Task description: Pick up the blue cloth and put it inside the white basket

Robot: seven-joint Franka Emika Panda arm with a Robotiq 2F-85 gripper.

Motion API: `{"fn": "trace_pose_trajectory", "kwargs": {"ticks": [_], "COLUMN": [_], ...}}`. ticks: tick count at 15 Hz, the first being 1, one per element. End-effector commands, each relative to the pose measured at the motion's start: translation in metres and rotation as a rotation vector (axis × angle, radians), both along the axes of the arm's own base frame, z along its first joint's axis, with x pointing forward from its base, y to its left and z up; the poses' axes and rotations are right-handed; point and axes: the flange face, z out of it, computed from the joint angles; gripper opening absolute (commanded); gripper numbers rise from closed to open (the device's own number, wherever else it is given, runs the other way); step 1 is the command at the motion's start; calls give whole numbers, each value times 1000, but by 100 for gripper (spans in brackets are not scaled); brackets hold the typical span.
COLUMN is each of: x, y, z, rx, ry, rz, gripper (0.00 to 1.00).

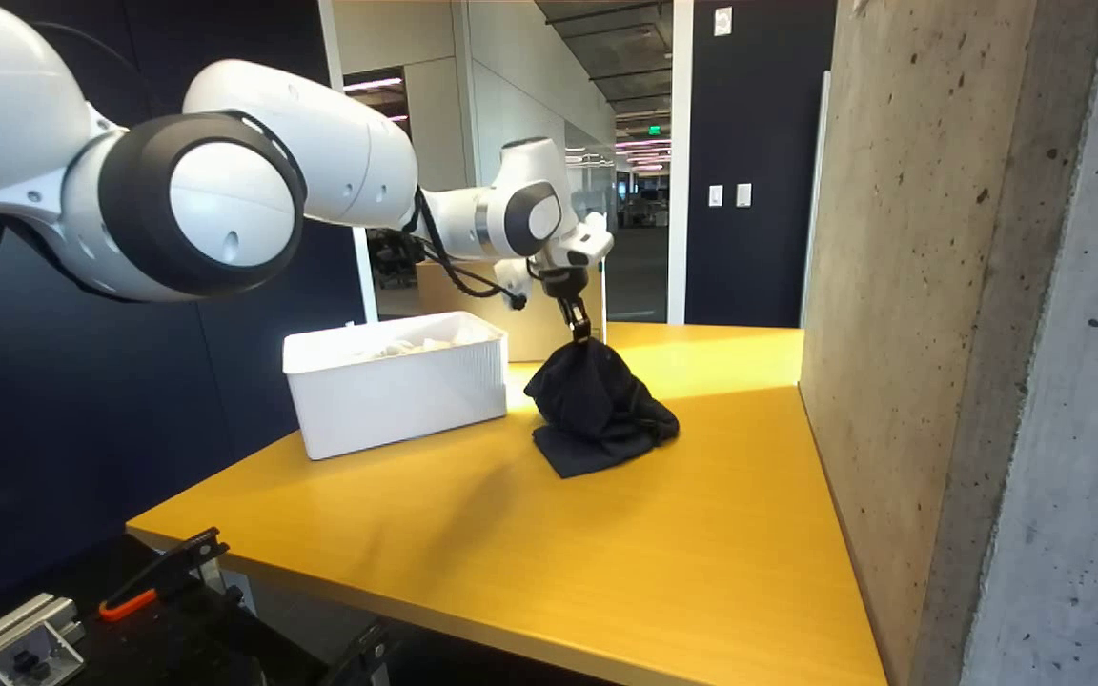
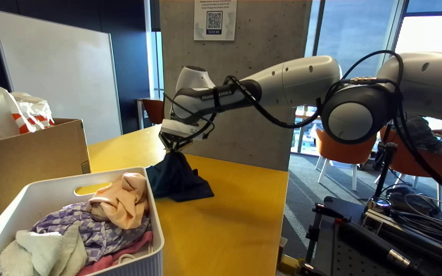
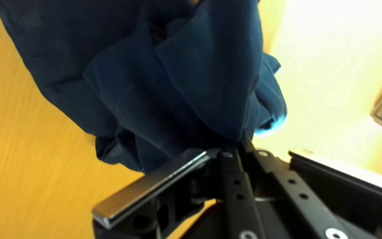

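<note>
Dark blue fabric fills the upper part of my wrist view: this is the cloth (image 3: 151, 76), and my gripper (image 1: 580, 332) is clamped on a gathered peak of it, its two fingers set close together. In both exterior views the cloth drapes from that pinch like a tent, its lower folds apparently resting on the yellow table (image 1: 663, 572). So the cloth is outside the white basket (image 1: 406, 405), just beside one end, with a narrow strip of tabletop between them.

The basket stands by the table edge opposite the concrete wall (image 1: 921, 286), one bottom corner close to that edge. Its top is open; inside I make out a peach cloth (image 2: 123, 199), a purple checked cloth (image 2: 102, 230), a pale green cloth (image 2: 44, 249) and a pink cloth (image 2: 109, 260). The peach one is heaped up near the rim corner closest to the blue one. A cardboard box (image 2: 33, 172) stands just past the basket's long side; whether the two touch I cannot tell.

For moving, I have a broad stretch of yellow top from the cloth to the edge facing the black stand (image 2: 343, 258), reaching the corner where that edge meets the wall. Another stretch separates the cloth from the foot of the wall. My arm (image 2: 301, 78) crosses well above the stand edge, a black cable (image 2: 288, 125) sagging beneath it.
</note>
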Motion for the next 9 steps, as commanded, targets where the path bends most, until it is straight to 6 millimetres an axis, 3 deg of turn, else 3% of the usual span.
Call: {"fn": "trace_pose_trajectory", "kwargs": {"ticks": [1,5,9], "x": [-6,-16,-20], "y": [0,-21,-36], "z": [-44,-87,-98], "rx": [17,36,42], "ry": [40,95,121], "rz": [-12,-16,-27], "gripper": [1,1,1]}}
